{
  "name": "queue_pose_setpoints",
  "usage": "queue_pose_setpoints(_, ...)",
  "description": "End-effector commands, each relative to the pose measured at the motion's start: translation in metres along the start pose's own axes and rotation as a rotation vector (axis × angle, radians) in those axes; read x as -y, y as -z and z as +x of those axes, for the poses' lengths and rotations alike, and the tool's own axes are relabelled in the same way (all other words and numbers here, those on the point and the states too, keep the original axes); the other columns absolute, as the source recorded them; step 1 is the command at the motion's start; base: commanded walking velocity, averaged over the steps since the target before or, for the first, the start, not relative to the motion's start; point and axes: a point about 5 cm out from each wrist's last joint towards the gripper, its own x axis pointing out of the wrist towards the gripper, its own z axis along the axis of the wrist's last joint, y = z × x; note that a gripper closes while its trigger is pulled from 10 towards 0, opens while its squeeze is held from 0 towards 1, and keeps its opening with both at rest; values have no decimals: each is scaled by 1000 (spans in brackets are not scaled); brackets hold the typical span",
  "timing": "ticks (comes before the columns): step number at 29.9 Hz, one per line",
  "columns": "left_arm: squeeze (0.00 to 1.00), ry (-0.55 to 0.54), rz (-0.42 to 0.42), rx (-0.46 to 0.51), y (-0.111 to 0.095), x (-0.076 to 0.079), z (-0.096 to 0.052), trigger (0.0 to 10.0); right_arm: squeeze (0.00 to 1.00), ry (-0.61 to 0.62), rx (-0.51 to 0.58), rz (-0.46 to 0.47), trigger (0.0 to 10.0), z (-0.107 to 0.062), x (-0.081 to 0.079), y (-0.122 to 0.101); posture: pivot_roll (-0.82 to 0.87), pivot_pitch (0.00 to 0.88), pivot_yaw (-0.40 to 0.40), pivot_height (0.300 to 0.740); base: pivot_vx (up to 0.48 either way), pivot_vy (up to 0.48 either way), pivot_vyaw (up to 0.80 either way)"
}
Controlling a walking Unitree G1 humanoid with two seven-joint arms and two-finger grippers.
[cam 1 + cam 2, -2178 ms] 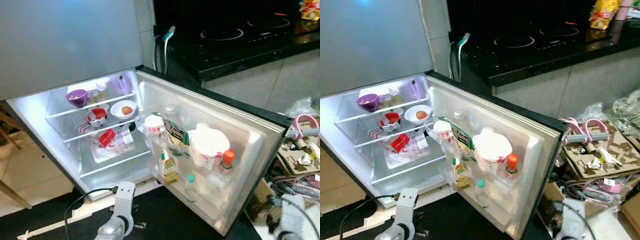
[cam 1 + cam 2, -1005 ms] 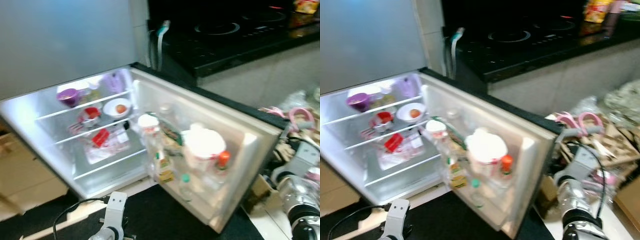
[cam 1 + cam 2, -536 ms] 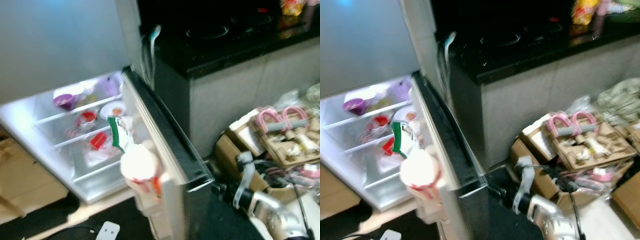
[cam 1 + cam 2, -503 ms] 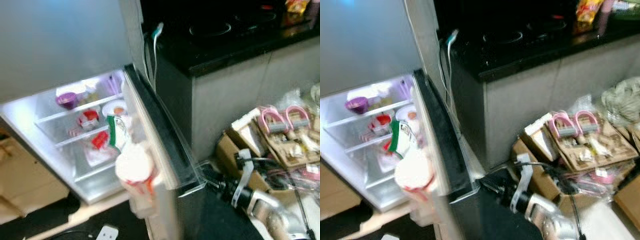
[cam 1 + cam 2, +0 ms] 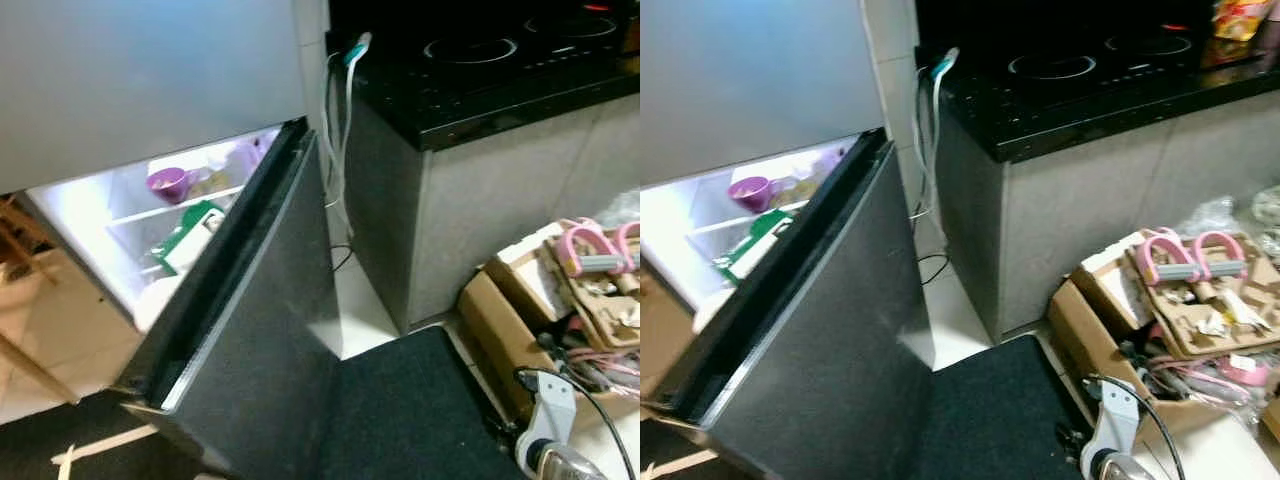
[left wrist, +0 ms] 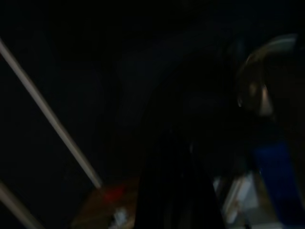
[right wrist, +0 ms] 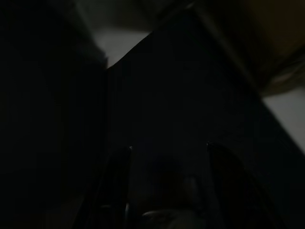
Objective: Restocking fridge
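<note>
Fridge door (image 5: pixel 260 330): dark outer face toward the camera, swung most of the way to the cabinet, a wedge of lit interior open along its top edge; long axis runs from the hinge side, far and up by the counter (image 5: pixel 1070 90), down to the free corner near the floor. Visible through the gap: purple cup (image 5: pixel 166 182) on the upper shelf, green-and-white packet (image 5: pixel 185 235) in the door rack. Right gripper (image 7: pixel 167 191): low beside the black mat (image 5: pixel 990 420), the door lying forward and to its left, apart from it; fingers parted, nothing between them, in the dark wrist view. Left gripper: fingers cannot be told in its dark view. Judgement: the right arm is well away from the door face; closing wants a leftward push.
</note>
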Motion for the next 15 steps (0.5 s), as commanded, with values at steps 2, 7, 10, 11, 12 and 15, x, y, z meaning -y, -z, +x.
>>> queue_pose_setpoints(2,0,4,-24,-5,5,-4,-1,10000,0,84,-93,-18,10000,-5,9,35,-173,78,94,740,0,0,0)
queue_pose_setpoints(7,0,11,-24,38,-6,-5,-1,10000,0,140,-144,-42,10000,-11,15,63,-174,77,99,740,0,0,0)
queue_pose_setpoints(10,0,12,-38,100,-26,-6,0,10000,0,180,-141,-48,10000,-11,16,75,-183,68,106,740,0,0,0)
queue_pose_setpoints(11,0,10,-37,122,-34,-6,0,10000,0,181,-134,-67,10000,-9,14,76,-186,62,107,740,0,0,0)
queue_pose_setpoints(12,0,7,-32,138,-39,-6,0,10000,0,176,-129,-92,10000,-8,11,76,-186,63,107,740,0,0,0)
queue_pose_setpoints(15,0,-2,-25,160,-48,-6,0,10000,0,139,-123,-148,10000,-5,4,74,-184,58,105,740,0,0,494)
